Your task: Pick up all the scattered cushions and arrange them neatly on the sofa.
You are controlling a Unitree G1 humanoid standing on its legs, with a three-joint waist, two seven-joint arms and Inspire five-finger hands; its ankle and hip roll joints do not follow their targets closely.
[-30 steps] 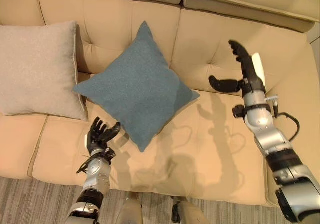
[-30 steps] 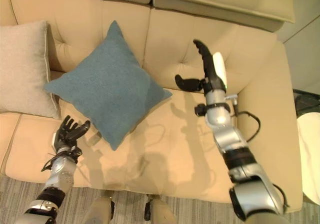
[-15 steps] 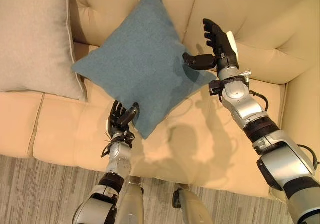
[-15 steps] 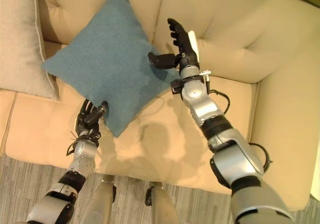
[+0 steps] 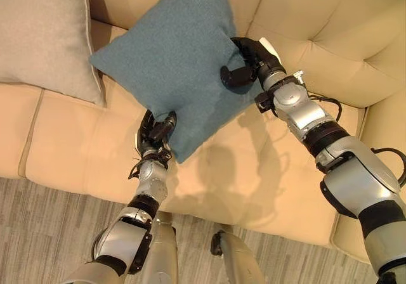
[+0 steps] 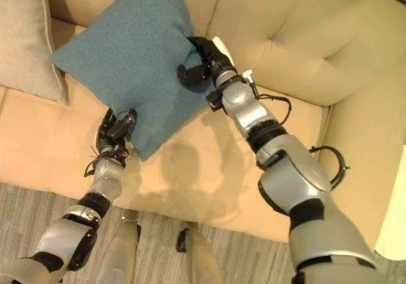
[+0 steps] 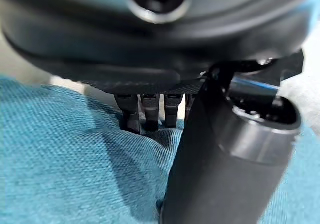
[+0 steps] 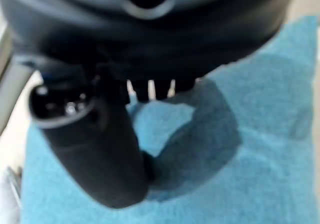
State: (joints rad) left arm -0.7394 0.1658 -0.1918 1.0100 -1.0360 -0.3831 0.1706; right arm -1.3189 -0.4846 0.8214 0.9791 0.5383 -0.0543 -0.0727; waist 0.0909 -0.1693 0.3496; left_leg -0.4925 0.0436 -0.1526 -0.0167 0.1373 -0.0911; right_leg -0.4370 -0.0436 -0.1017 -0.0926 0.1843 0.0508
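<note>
The blue cushion [image 5: 176, 59] leans on the sofa [image 5: 330, 49] backrest, beside a beige cushion [image 5: 41, 33]. The left robot hand [image 5: 155, 132] is still open around its lower corner; the right robot hand [image 5: 248, 62] is still open around its right corner. Risk: corner-only grips may slip as the cushion sags when lifted. Fingers behind the fabric are hidden, so grip depth cannot be judged.

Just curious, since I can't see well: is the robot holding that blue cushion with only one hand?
No, the left hand is still open around the blue cushion at its lower corner while the right hand is still open around its right edge.
</note>
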